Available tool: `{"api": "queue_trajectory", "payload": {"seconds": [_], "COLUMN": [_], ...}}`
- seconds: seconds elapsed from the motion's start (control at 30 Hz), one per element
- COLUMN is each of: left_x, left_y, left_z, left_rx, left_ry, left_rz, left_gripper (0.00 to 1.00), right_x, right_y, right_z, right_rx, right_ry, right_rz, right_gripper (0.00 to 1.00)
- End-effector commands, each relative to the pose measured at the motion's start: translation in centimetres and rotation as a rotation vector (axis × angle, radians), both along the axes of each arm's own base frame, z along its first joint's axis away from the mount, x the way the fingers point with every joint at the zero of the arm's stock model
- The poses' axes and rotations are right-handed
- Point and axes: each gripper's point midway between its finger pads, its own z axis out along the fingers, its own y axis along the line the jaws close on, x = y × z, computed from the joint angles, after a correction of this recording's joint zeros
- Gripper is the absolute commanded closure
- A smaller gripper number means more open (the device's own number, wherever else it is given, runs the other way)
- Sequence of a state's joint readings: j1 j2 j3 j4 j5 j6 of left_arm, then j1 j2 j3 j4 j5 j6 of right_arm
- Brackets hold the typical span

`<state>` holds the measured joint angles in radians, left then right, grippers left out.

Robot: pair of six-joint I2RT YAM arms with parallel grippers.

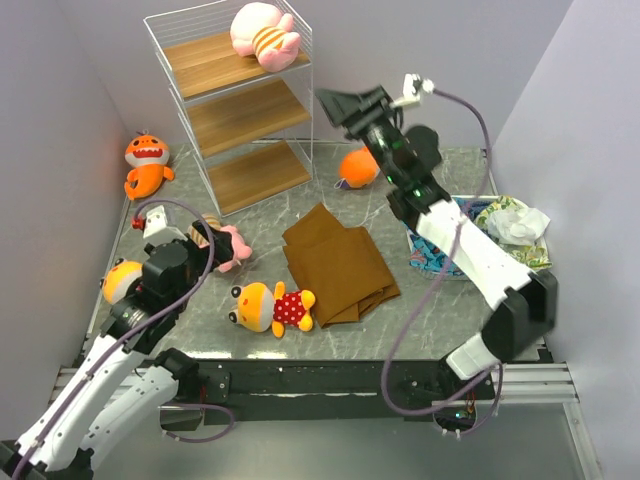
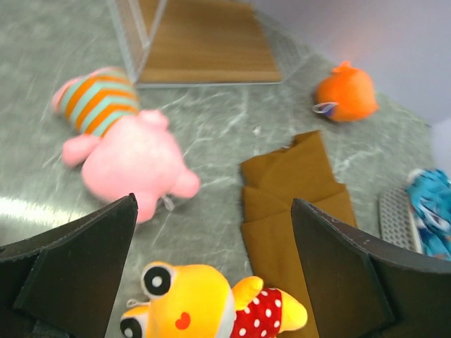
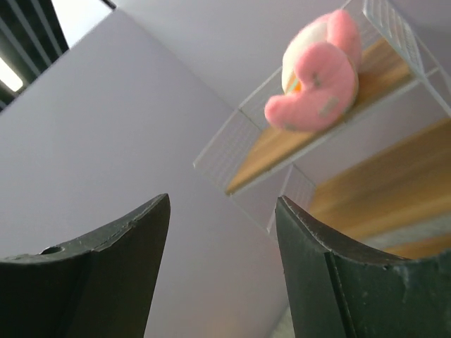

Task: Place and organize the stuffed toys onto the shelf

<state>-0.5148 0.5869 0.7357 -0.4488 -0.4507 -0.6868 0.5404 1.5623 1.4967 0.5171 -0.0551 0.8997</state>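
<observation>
Walls: plain pale lavender, closing in left, back and right | Tabletop: grey marble-veined surface, centre of frame | Ceiling light: bright strip beside dark slats, upper left of right-wrist view

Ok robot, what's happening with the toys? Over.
Left hand and right hand open, empty. One pink toy on shelf's top board. Five toys on table. Brown cloth among them.

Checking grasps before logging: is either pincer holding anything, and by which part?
Nothing is held. The left pincer and the right pincer both stand open and empty.
</observation>
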Motion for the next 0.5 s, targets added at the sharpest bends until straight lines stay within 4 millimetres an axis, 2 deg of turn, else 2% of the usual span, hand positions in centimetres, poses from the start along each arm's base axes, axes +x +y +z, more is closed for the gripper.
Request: {"api": "queue_trajectory", "payload": {"seconds": [0.0,0.03,0.07,0.1,0.13,0.2,0.23,0.3,0.37,0.47], "left_x": [0.5,0.7,0.9,1.1,1.2,1.7,1.9,2.7,3.2,4.6], "left_y": [1.5,1.5,1.5,1.4,1.3,1.1,0.9,0.5,0.4,0.9], "left_z": [-1.1,-1.4,-2.2,-2.5,-2.8,-4.4,-4.8,-6.9,-8.2,-10.6], "left_rx": [-0.081,-0.101,-0.097,-0.103,-0.115,-0.106,-0.122,-0.111,-0.115,-0.129], "left_ry": [0.063,0.071,0.09,0.098,0.108,0.155,0.171,0.247,0.299,0.393], "left_rz": [0.165,0.182,0.2,0.207,0.214,0.23,0.241,0.249,0.257,0.279], "left_gripper": [0.04,0.03,0.03,0.03,0.03,0.02,0.02,0.01,0.01,0.01], "right_x": [-4.0,-5.4,-6.0,-6.5,-7.6,-8.3,-8.8,-9.2,-9.7,-10.5], "right_y": [-1.7,-2.4,-2.2,-2.3,-2.8,-2.9,-3.2,-3.2,-3.3,-2.7], "right_z": [-2.3,-2.1,-4.3,-5.6,-5.5,-8.6,-8.7,-10.6,-11.5,-13.2], "right_rx": [-0.113,-0.131,-0.171,-0.203,-0.222,-0.285,-0.302,-0.352,-0.377,-0.383], "right_ry": [-0.059,-0.077,-0.046,-0.021,-0.033,0.031,0.03,0.077,0.09,0.117], "right_rz": [0.007,0.008,0.032,0.045,0.046,0.071,0.069,0.083,0.097,0.156], "right_gripper": [0.31,0.3,0.3,0.3,0.3,0.3,0.3,0.3,0.31,0.33]}}
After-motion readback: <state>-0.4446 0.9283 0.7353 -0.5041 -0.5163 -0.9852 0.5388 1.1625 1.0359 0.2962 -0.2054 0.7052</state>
